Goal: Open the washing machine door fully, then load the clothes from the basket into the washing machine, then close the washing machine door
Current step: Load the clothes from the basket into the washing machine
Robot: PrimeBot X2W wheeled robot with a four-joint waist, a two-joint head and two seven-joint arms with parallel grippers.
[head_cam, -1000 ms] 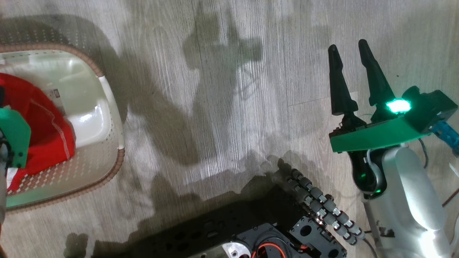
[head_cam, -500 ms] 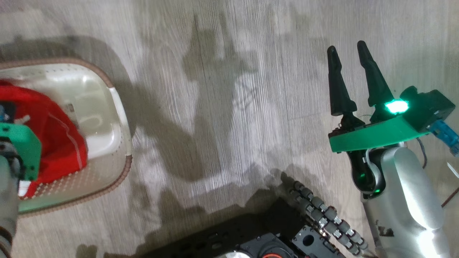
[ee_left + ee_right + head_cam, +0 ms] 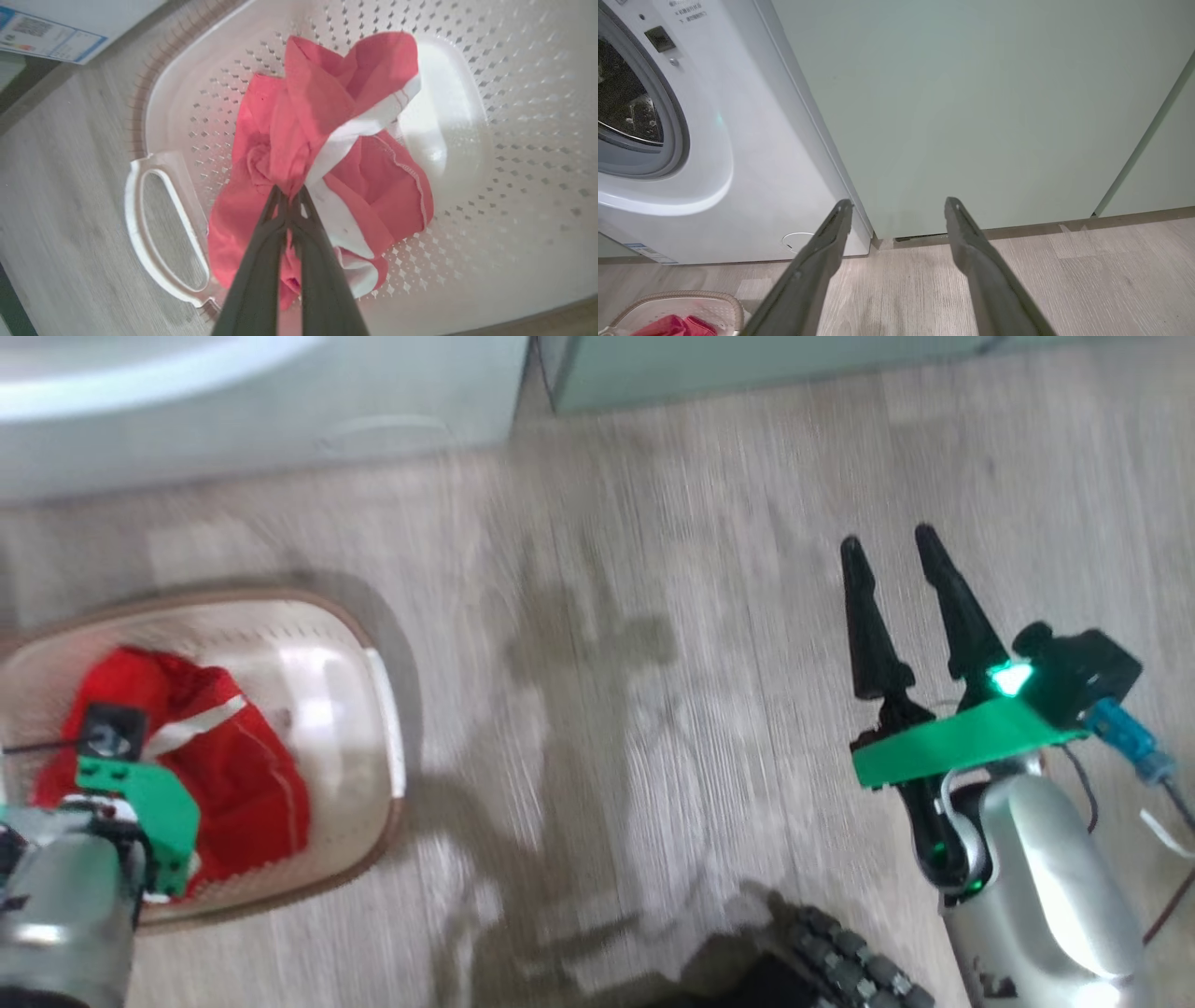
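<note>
Wood-look floor [image 3: 653, 569] | green cabinets [image 3: 971, 93] | left tool [image 3: 289, 190] clamps clothes [image 3: 327, 116] | right tool [image 3: 899, 203] apart

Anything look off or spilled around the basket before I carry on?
Nothing stands out. The clothes sit bunched inside the basket, pinched by the shut left pincer. The right pincer is open and holds nothing.

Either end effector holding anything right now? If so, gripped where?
The left end effector is shut on the clothes, pinching a bunched red fold beside the white trim. The right end effector is open and holds nothing.
</note>
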